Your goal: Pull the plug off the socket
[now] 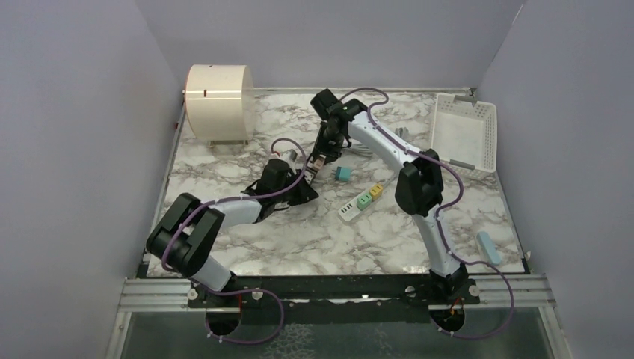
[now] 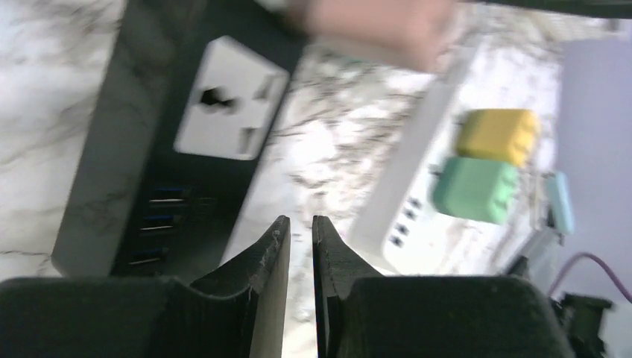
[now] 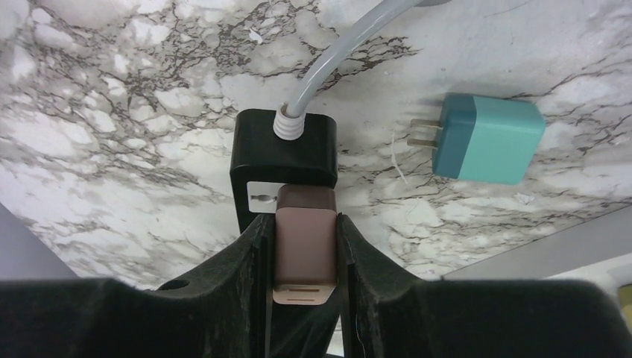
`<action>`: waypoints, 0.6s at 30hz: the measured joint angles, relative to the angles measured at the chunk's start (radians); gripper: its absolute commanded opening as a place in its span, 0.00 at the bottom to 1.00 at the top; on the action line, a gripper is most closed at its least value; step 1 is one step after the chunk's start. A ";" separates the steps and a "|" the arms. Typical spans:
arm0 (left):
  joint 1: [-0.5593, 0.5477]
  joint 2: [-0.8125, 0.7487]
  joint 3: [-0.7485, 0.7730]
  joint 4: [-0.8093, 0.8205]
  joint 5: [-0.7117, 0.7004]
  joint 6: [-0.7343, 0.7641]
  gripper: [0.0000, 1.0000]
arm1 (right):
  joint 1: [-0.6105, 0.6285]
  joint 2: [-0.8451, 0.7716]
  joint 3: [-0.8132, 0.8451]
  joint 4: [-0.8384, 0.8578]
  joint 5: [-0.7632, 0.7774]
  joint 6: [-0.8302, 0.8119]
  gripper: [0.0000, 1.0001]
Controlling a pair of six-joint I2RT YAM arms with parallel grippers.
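- My right claw point(image 3: 302, 221) is clenched on the plug point(image 3: 304, 253), one finger flat against each of its long sides.
- The plug is a small, boxy, rose-brown body with rounded edges and a smooth matt shell. It butts against the white face of the black socket block point(image 3: 283, 153), which hangs tilted off the table point(image 3: 112, 112). No prongs show, so I cannot tell whether they are fully seated or partly out.
- I expect the plug to be light and rigid, but slick. The hold on the broad side faces looks right; nearer the tail end it could slip off.
- I judge that the resistance will come from the socket contacts, not from weight. The block looks light enough to ride along with a pull, so it needs bracing.
- A pull straight along the prongs seems safest, since rocking could bend them.
- The block is hard black plastic with rounded corners. A stiff-looking grey cable point(image 3: 335, 52) leaves it through a ribbed collar and curves off across the table.
- My left claw point(image 2: 300, 233) has its fingers drawn almost together with only a thin slit between them, and it is grasping nothing. It sits just short of the block, whose other white face shows empty holes and a row of ports below.
- A teal charger point(image 3: 492, 138) lies loose near the block with two bare prongs out.
- Further right is a white power strip point(image 2: 417, 179) carrying a yellow adapter point(image 2: 498, 136) and a green adapter point(image 2: 475, 189).
- The tabletop is glossy grey-veined marble.
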 measured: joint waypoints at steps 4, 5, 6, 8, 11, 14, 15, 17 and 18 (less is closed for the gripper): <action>0.003 -0.126 0.001 0.016 0.126 0.064 0.24 | -0.011 0.006 0.001 -0.002 -0.007 -0.095 0.01; 0.005 -0.146 0.003 0.025 0.156 0.075 0.24 | -0.013 0.008 0.003 -0.002 -0.008 -0.123 0.01; 0.008 -0.163 0.007 0.044 0.198 0.082 0.24 | -0.014 0.011 0.004 -0.002 -0.011 -0.150 0.01; 0.016 -0.166 0.013 0.101 0.299 0.084 0.23 | -0.016 0.018 0.008 -0.002 -0.017 -0.212 0.01; 0.043 -0.120 0.010 0.194 0.423 0.048 0.21 | -0.024 0.021 0.008 -0.002 -0.039 -0.299 0.01; 0.076 -0.021 -0.010 0.333 0.537 -0.024 0.19 | -0.034 0.020 -0.009 0.010 -0.080 -0.384 0.01; 0.082 0.006 -0.014 0.363 0.559 -0.045 0.19 | -0.034 0.016 -0.027 0.024 -0.102 -0.413 0.01; 0.086 0.047 -0.023 0.409 0.593 -0.072 0.18 | -0.042 0.013 -0.054 0.038 -0.140 -0.460 0.01; 0.087 0.064 -0.025 0.433 0.609 -0.083 0.18 | -0.046 0.013 -0.063 0.042 -0.155 -0.481 0.01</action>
